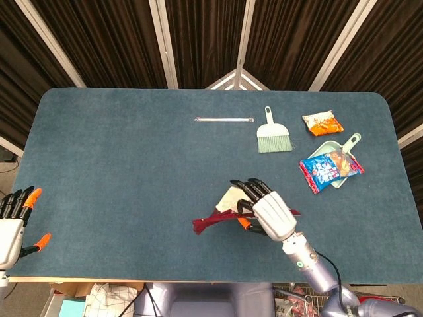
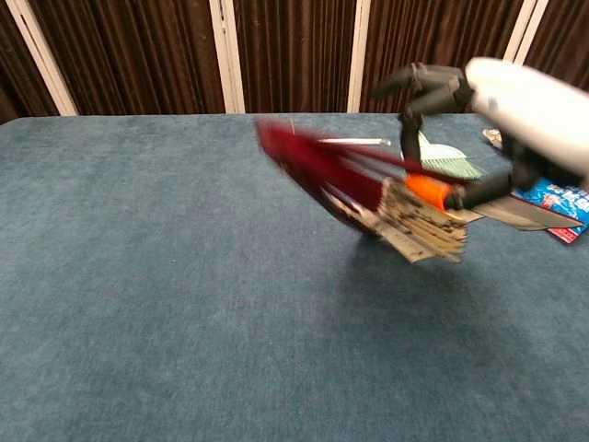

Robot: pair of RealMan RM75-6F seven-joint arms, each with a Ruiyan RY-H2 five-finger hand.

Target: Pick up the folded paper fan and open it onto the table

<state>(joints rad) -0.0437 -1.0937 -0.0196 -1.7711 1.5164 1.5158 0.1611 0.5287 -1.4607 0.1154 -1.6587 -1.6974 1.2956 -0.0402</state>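
chest view shows the right hand point(image 2: 488, 120) in the upper right of the frame, gripping the paper fan point(image 2: 368, 189) and carrying it clear of the blue table point(image 2: 138, 276); a shadow on the cloth below it suggests it hangs in the air. the fan is partly spread, its dark red ribs running up and left toward the centre top of the frame while the pale paper leaf hangs lower right, under the fingers. that grip near the middle of the ribs (rather than at the pivot end) probably lets the leaf fall open under its own weight, which suits the job of spreading it.

head view places the same hand point(image 1: 268, 210) just right of centre in the lower half of the frame, the fan point(image 1: 215, 218) poking out to its left. the left hand point(image 1: 14, 218) sits at the lower left edge of the frame, off the table corner, fingers apart and holding nothing.

hard to read: the fan is motion-blurred in the chest view, so how far it is open is unclear, and the hand covers much of the leaf from above. the wrist is cut off at the right edge there. a brush point(image 1: 273, 135), a dustpan point(image 1: 344, 148) and snack packets point(image 1: 322, 123) lie close together in the upper right.
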